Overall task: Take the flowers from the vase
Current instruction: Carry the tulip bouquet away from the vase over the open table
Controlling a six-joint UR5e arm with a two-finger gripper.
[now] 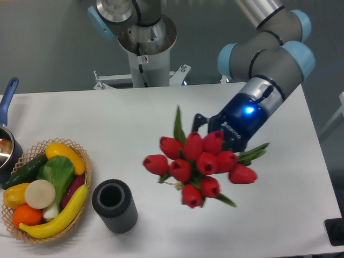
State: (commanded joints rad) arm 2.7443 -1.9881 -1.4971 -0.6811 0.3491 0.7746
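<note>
The flowers (pixel 200 164), a bunch of red tulip buds with green leaves, hang in the air right of centre, buds facing the camera. My gripper (pixel 217 137) is behind the bunch, and its fingers are hidden by the buds; it appears shut on the stems. The vase (pixel 114 206), a short dark grey ribbed cylinder, stands empty on the white table near the front, well to the left of the flowers.
A wicker basket (pixel 80 156) with colourful fruit and vegetables sits at the front left, next to the vase. A blue-handled pot (pixel 6 141) is at the left edge. The arm's base (pixel 145 43) stands behind the table.
</note>
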